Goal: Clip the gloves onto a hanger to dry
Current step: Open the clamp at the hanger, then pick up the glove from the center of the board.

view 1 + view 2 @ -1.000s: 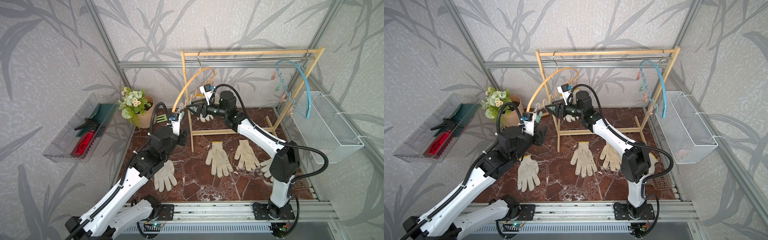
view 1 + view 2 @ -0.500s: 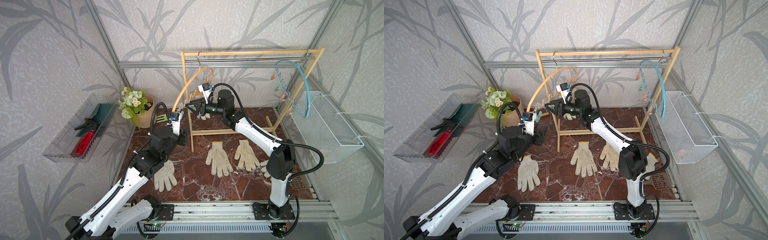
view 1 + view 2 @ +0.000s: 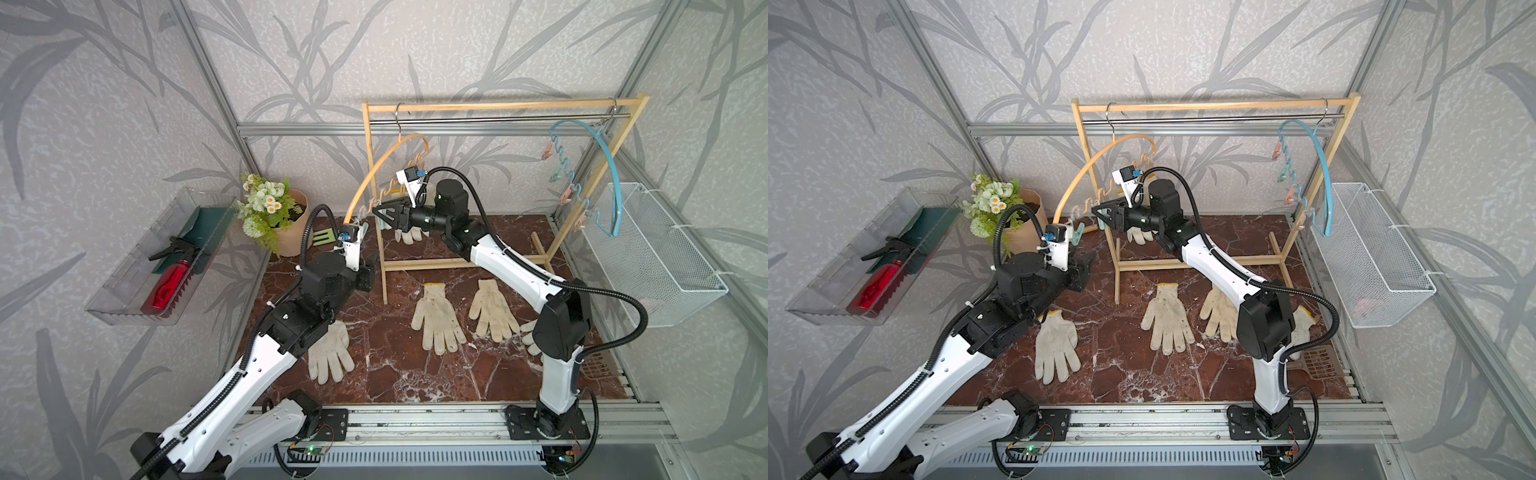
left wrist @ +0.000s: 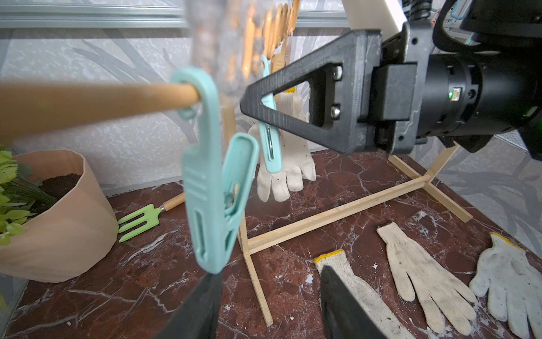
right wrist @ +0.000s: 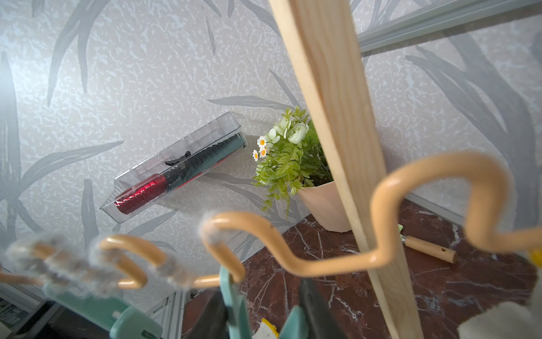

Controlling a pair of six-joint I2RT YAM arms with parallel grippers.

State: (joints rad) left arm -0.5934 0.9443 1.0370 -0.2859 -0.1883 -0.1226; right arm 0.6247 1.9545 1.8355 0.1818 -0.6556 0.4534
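Several off-white gloves lie on the marble floor (image 3: 330,353) (image 3: 436,318) (image 3: 492,309); another (image 3: 530,336) is half hidden behind the right arm. One glove (image 4: 281,164) hangs from the orange hanger (image 3: 374,183) on the wooden rack. My right gripper (image 5: 264,320) (image 3: 376,212) is at the hanger's wavy lower bar. Its fingers press on both handles of a teal clip (image 5: 231,308) to the side of that glove. My left gripper (image 4: 269,305) (image 3: 370,270) stands open and empty, just below a second teal clip (image 4: 211,190) on the hanger's end.
The rack's wooden post (image 5: 337,117) stands close beside the right gripper. A flower pot (image 3: 291,232) and a green hand fork (image 4: 140,220) sit at the back left. A blue hanger (image 3: 611,174) with clips hangs at the rack's right end, beside a wire basket (image 3: 652,257).
The right gripper has barely moved at the orange hanger and its jaws have narrowed onto the teal clip. The left arm has stayed still.
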